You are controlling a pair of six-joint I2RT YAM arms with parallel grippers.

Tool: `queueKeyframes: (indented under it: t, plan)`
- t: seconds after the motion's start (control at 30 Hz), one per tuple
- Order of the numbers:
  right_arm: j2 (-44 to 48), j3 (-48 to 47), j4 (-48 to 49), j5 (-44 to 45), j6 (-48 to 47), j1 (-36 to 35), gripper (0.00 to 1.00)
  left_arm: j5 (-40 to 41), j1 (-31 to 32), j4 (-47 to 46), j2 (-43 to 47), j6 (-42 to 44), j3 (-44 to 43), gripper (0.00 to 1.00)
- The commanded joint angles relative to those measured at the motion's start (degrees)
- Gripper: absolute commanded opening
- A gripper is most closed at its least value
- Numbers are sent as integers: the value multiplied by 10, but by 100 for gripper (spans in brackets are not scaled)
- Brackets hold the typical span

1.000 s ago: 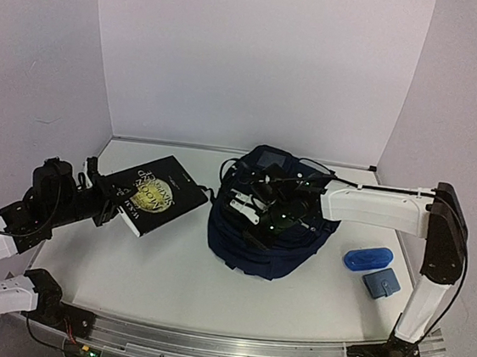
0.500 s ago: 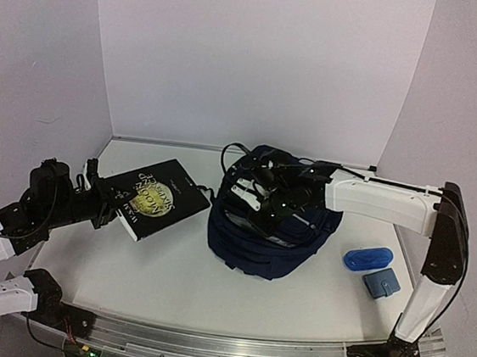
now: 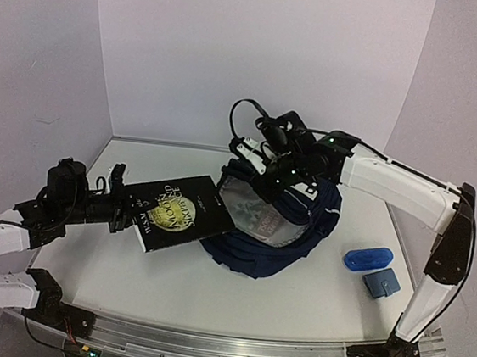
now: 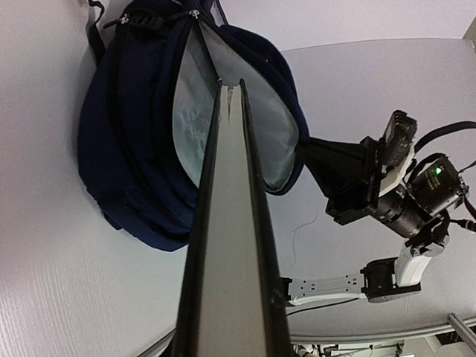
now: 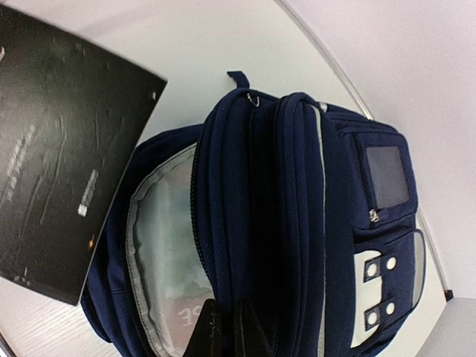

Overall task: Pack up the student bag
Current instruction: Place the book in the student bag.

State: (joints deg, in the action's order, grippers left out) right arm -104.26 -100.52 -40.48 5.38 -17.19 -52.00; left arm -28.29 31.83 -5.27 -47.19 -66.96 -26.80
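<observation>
**Student bag (image 3: 286, 250) held agape, right of the table's centre**

We find the student bag lying on the white table (image 3: 166, 295), a little right of the middle, between a black book and two small blue items. Its long axis runs roughly from the near side toward the back wall, and the far end is lifted off the surface. The main compartment opens leftward and upward, showing pale grey lining (image 3: 249, 203). In the right wrist view the bag (image 5: 297, 186) shows its front pocket and white dotted patch (image 5: 372, 286) on the side away from the book.

The right gripper (image 3: 261, 171) is clamped on the rim of the bag's opening and holds it up; its fingertips (image 5: 249, 335) pinch fabric at the bottom of its own view.

The left gripper (image 3: 116, 210) grasps the book (image 3: 179, 215), gold lettering up, by its left edge. The book's far corner reaches the bag's mouth. From the left wrist we see the book edge-on (image 4: 230, 223), aimed at the lining of the bag (image 4: 130, 149). We cannot tell whether they touch.

A blue pouch (image 3: 367, 258) and a smaller grey-blue item (image 3: 381, 283) lie right of the bag, apart from it.
</observation>
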Motion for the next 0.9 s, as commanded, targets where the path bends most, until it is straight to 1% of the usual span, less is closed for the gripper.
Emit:
queueKeyframes:
  t: [0.0,0.17,0.3,0.43,0.53,0.6,0.67,0.73,0.8,0.87]
  plan:
    - [0,-90,39,-39,19,-6,0,-37,-1,-197,-40,-7,-15,0]
    - [-30,-145,30,-78,42,-6,0,-1,0,-307,-142,-37,-20,0]
    - [-52,-183,28,-89,51,-6,0,38,1,-368,-231,-58,-38,0]
    - [-65,-203,27,-115,63,-6,0,61,4,-506,-339,-108,-54,0]
    - [-68,-197,27,-134,69,-6,0,74,16,-635,-430,-143,-80,0]
    - [-68,-190,27,-147,73,-6,0,78,24,-693,-489,-165,-104,0]
    - [-66,-182,27,-159,77,-7,0,81,32,-711,-538,-175,-140,0]
    - [-64,-175,27,-170,80,-7,0,93,42,-709,-573,-177,-174,0]
    - [-61,-169,28,-178,83,-7,0,105,51,-683,-600,-171,-205,0]
    - [-58,-164,28,-182,83,-7,0,115,57,-639,-615,-159,-237,0]
